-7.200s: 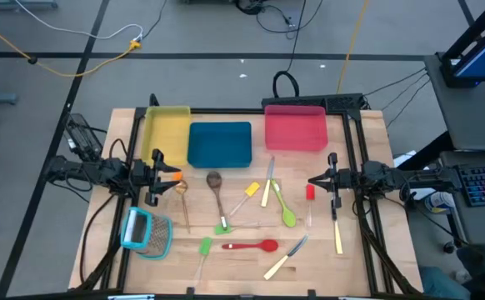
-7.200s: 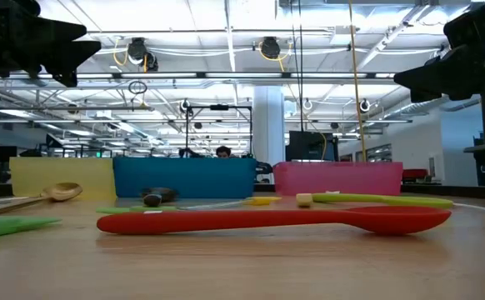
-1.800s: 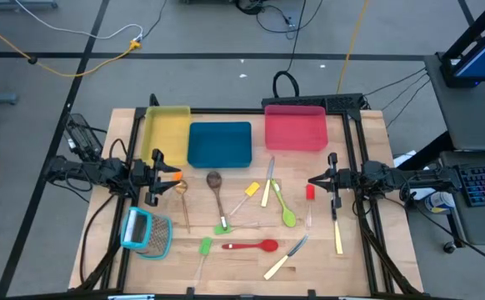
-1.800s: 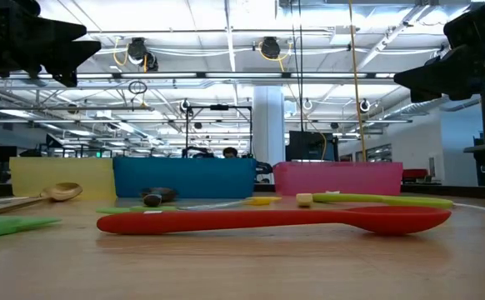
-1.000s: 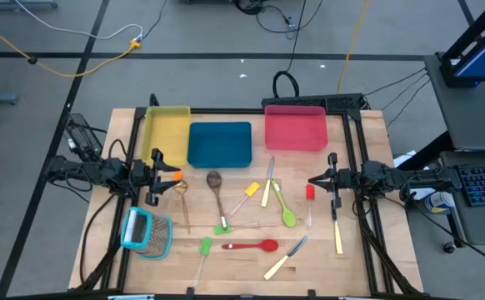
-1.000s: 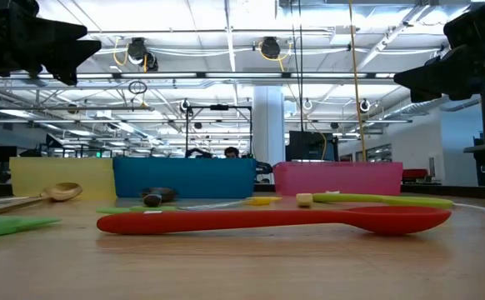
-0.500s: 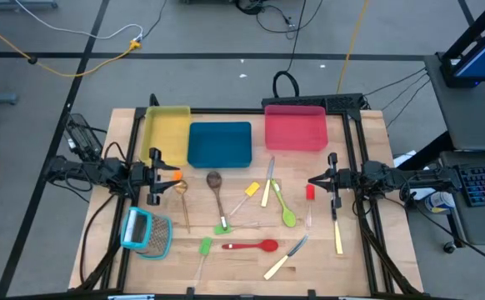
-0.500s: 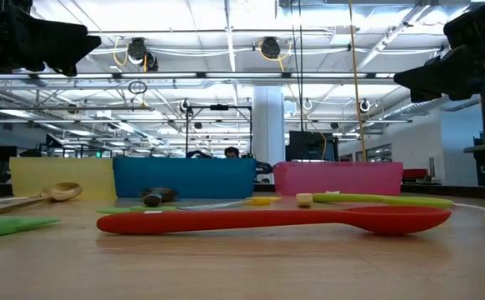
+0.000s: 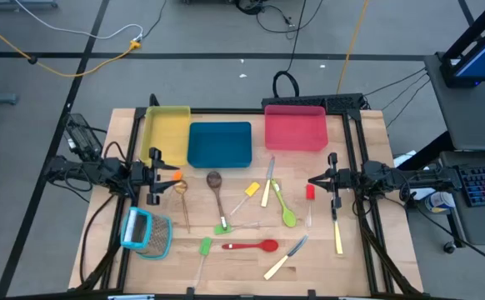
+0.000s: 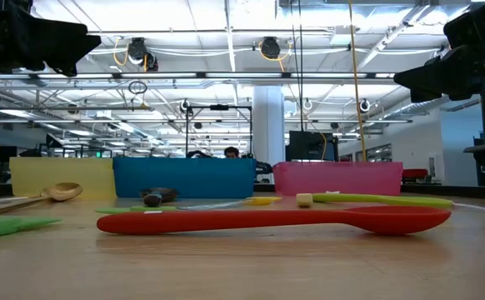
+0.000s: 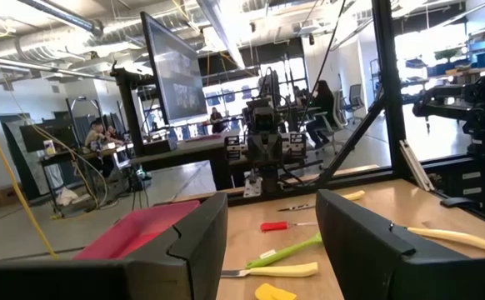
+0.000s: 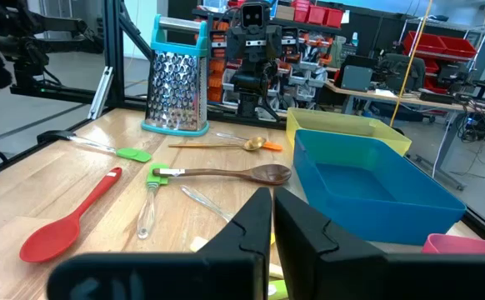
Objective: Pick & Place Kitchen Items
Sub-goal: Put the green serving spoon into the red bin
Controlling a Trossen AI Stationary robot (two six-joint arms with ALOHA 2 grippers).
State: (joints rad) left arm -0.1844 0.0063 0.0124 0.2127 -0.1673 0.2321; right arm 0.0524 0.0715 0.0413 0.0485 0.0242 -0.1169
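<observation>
Fingers of the left gripper (image 9: 161, 176) stand parted with nothing between them, raised over the left side of the light wooden table (image 9: 367, 258), just in front of the yellow tray (image 9: 166, 133); the right gripper (image 9: 317, 180) hangs over the right side with its fingers pressed together, holding nothing, in front of the pink-red tray (image 9: 295, 129). Between the two trays at the far edge sits the deep blue tray (image 9: 219, 143). Utensils lie scattered on the table in front of the trays: a dark wooden spoon (image 9: 216, 190) near the blue tray, a pale wooden spoon (image 9: 182, 200) just beside the left gripper, a small yellow spatula (image 9: 246, 196), a cream-handled knife (image 9: 267, 187) and a lime-green spoon (image 9: 284, 210) near the middle. A small red spatula (image 9: 310, 200) lies just beside the right gripper, with a second cream-handled knife (image 9: 337, 233) on the right edge. Nearer the front lie a long red plastic spoon (image 9: 251, 246), a small green spatula (image 9: 203, 254) and a third cream-handled knife (image 9: 283, 258). On the left front stands a light-blue-framed metal box grater (image 9: 147, 232)
</observation>
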